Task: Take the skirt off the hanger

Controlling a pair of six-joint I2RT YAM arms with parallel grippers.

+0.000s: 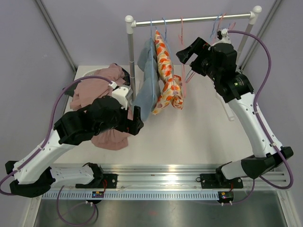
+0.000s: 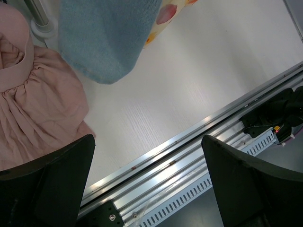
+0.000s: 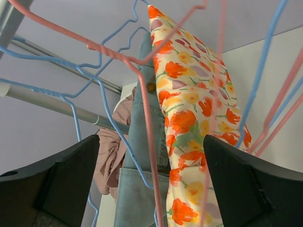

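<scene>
Two skirts hang on hangers from the rack rod [image 1: 189, 20]: a blue denim one [image 1: 147, 80] and a floral orange-and-yellow one [image 1: 166, 78] beside it. My right gripper [image 1: 187, 54] is up by the rod, just right of the floral skirt, and open. In the right wrist view the wire of an empty pink hanger [image 3: 147, 118] runs between the spread fingers of the right gripper [image 3: 151, 184], with the floral skirt [image 3: 189, 118] and denim skirt [image 3: 137, 189] behind it. My left gripper [image 2: 147, 179] is open and holds nothing, high over the table beside a pink garment [image 2: 33, 104].
The pink garment [image 1: 94, 90] lies heaped on the table at the left, by the rack's post [image 1: 130, 52]. Several empty blue and pink hangers [image 1: 218, 21] hang at the rod's right end. An aluminium rail [image 2: 189, 151] runs along the near edge.
</scene>
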